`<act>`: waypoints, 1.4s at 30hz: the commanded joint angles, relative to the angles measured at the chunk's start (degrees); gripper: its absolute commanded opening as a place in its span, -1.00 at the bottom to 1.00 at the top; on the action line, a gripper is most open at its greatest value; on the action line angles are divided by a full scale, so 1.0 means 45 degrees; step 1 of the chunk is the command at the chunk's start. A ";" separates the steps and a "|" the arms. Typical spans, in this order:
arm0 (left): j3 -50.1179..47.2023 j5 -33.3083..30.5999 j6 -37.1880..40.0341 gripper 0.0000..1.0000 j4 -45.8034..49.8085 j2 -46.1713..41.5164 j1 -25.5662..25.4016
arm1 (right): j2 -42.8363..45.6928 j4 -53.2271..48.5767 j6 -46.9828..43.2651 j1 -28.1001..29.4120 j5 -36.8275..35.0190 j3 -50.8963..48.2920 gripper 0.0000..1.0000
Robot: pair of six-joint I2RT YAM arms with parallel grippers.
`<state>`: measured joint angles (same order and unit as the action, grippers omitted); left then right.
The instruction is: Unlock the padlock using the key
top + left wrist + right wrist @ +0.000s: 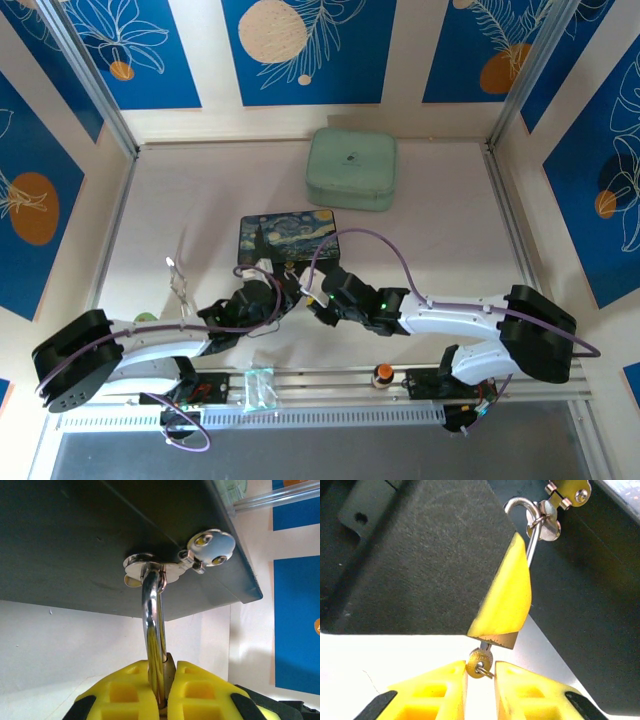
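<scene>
Mint-green case (351, 168) at far centre of table (450, 240). Starry-night painted box (287, 236) nearer, slightly left, apart from it. Orange-and-black knob (382, 375) on the near rail (330, 381).

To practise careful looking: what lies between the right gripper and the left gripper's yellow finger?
The key, its round head and ring showing, in the right wrist view.

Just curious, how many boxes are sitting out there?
2: a starry-night painted box in the middle, and a mint-green case behind it, farther back. Others may be hidden.
</scene>
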<state>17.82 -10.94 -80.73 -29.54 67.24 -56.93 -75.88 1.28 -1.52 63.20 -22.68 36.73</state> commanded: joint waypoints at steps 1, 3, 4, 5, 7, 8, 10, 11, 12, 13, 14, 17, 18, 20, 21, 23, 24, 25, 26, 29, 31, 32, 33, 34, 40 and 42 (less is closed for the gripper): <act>0.0394 0.0233 0.0056 -1.00 -0.0887 -0.0236 -0.0104 | -0.0105 0.0107 -0.0180 0.0051 -0.0466 0.0040 -0.59; 0.0414 0.0281 0.0042 -1.00 -0.0895 -0.0236 -0.0104 | -0.0151 0.0427 -0.0095 -0.0011 -0.0406 0.0001 -0.60; 0.0395 0.0302 0.0001 -1.00 -0.0914 -0.0238 -0.0104 | -0.0150 0.0533 -0.0074 -0.0053 -0.0326 -0.0015 -0.61; 0.0377 0.0330 -0.0042 -1.00 -0.0983 -0.0241 -0.0104 | -0.0171 0.0590 -0.0073 -0.0060 -0.0295 0.0028 -0.62; 0.0336 0.0397 -0.0079 -1.00 -0.1105 -0.0216 -0.0104 | -0.0344 0.0659 -0.0092 -0.0088 -0.0255 0.0199 -0.67; 0.0320 0.0446 -0.0084 -1.00 -0.1163 -0.0216 -0.0104 | -0.0443 0.0690 -0.0068 -0.0087 -0.0347 0.0273 -0.69; 0.0365 0.0564 -0.0038 -1.00 -0.1212 -0.0216 -0.0123 | -0.0640 0.0799 0.0000 -0.0140 -0.0311 0.0402 -0.76; 0.0377 0.0594 -0.0038 -1.00 -0.1193 -0.0222 -0.0123 | -0.0714 0.0815 0.0066 -0.0198 -0.0267 0.0429 -0.79; 0.0376 0.0614 -0.0017 -1.00 -0.1207 -0.0240 -0.0123 | -0.0755 0.0805 0.0189 -0.0282 -0.0227 0.0484 -0.85; 0.0357 0.0605 -0.0043 -1.00 -0.1204 -0.0238 -0.0123 | -0.0747 0.0806 0.0335 -0.0436 0.0011 0.0461 -0.91; 0.0322 0.0595 -0.0048 -1.00 -0.1198 -0.0255 -0.0123 | -0.0642 0.0848 0.0505 -0.0594 0.0355 0.0407 -0.94; 0.0210 0.0633 -0.0056 -1.00 -0.1266 -0.0256 -0.0123 | -0.0052 0.1189 0.1236 -0.1273 0.2124 -0.0043 -1.00; 0.0171 0.0653 -0.0052 -1.00 -0.1285 -0.0246 -0.0123 | 0.0187 0.1327 0.1483 -0.1449 0.2654 -0.0235 -1.00; 0.0094 0.0635 -0.0102 -1.00 -0.1298 -0.0219 -0.0123 | 0.0584 0.1601 0.1990 -0.1808 0.3704 -0.0566 -1.00; 0.0030 0.0634 -0.0091 -1.00 -0.1353 -0.0207 -0.0123 | 0.0775 0.1724 0.2339 -0.2052 0.4312 -0.0716 -1.00; -0.0087 0.0632 -0.0134 -1.00 -0.1434 -0.0183 -0.0123 | 0.1098 0.2285 0.3339 -0.2788 0.5875 -0.1170 -1.00; -0.0164 0.0634 -0.0144 -1.00 -0.1469 -0.0182 -0.0121 | 0.1199 0.2641 0.3873 -0.3192 0.6621 -0.1404 -1.00; -0.0235 0.0629 -0.0176 -1.00 -0.1478 -0.0165 -0.0123 | 0.1226 0.3058 0.4371 -0.3647 0.7500 -0.1683 -1.00; -0.0296 0.0615 -0.0175 -1.00 -0.1516 -0.0165 -0.0123 | 0.1230 0.3275 0.4693 -0.3943 0.8031 -0.1851 -1.00; -0.0406 0.0576 -0.0204 -1.00 -0.1577 -0.0102 -0.0123 | 0.1115 0.3991 0.5508 -0.4488 0.9155 -0.2322 -1.00; -0.0358 0.0643 -0.0160 -1.00 -0.1628 0.0009 -0.0123 | 0.0903 0.4370 0.5865 -0.4647 0.9705 -0.2488 -1.00; -0.0367 0.0689 -0.0140 -1.00 -0.1735 0.0085 -0.0118 | 0.0815 0.4491 0.5999 -0.4696 0.9872 -0.2542 -1.00; -0.0382 0.0702 -0.0162 -1.00 -0.1873 0.0177 -0.0123 | 0.0689 0.4655 0.6184 -0.4754 1.0029 -0.2595 -1.00; -0.0396 0.0749 -0.0163 -1.00 -0.2023 0.0256 -0.0123 | 0.0563 0.4898 0.6394 -0.4848 1.0195 -0.2695 -1.00; -0.0431 0.0961 -0.0261 -1.00 -0.2532 0.0688 -0.0123 | 0.0241 0.5661 0.7147 -0.5037 1.0438 -0.3030 -1.00; -0.0445 0.0947 -0.0302 -1.00 -0.2632 0.0739 -0.0123 | 0.0277 0.5773 0.7377 -0.5169 1.0512 -0.3108 -1.00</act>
<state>16.53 -7.03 -82.50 -37.87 70.39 -57.25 -74.54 23.94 28.32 41.25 23.40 23.40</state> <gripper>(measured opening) 0.082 0.046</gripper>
